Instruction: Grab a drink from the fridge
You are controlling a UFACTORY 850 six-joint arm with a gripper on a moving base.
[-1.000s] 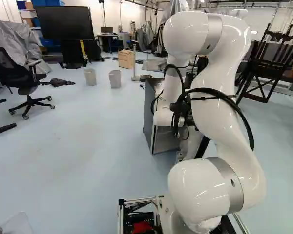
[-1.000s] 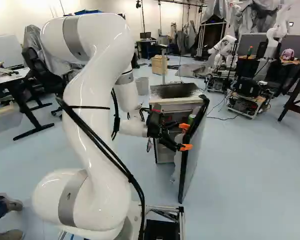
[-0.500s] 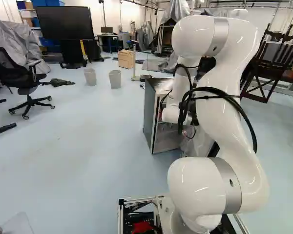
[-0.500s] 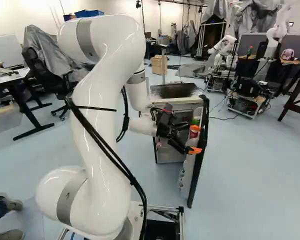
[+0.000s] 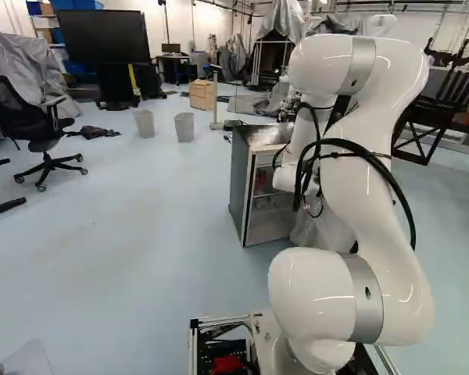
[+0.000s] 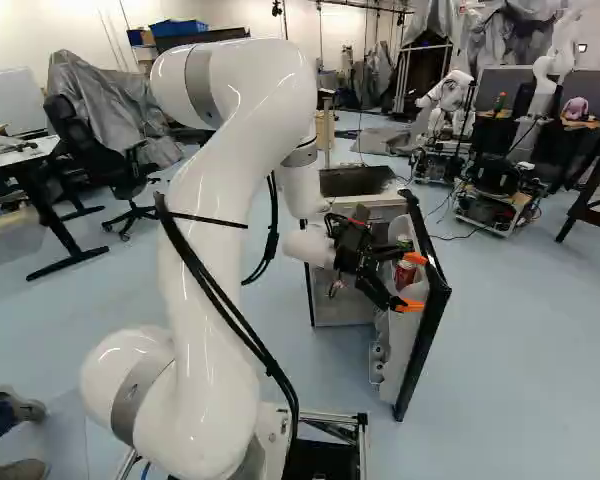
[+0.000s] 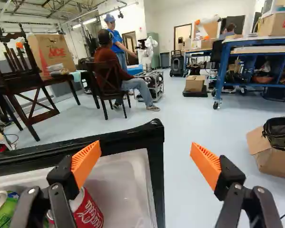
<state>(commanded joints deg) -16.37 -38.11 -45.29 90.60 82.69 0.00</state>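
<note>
Fridge [image 6: 358, 181] open, door [image 7: 156, 171] swung out. Fingers [image 7: 87, 161] spread, empty, either side of door's end edge. Red can [image 7: 89, 212] in door shelf, below shelf-side finger, outside the gap; green can [image 7: 1, 213] further in. Likely needs inward sidestep.

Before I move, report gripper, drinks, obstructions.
Gripper open, empty. Red can and green can ungripped in opened fridge door. Door's black rim ahead between the fingers, likely in the way.

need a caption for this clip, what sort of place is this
Most likely a robotics lab or workshop: a white jointed robot arm stands in the foreground, another robot with a white arm stands beyond, and a blue-framed wheeled workbench carries cardboard boxes.
</note>
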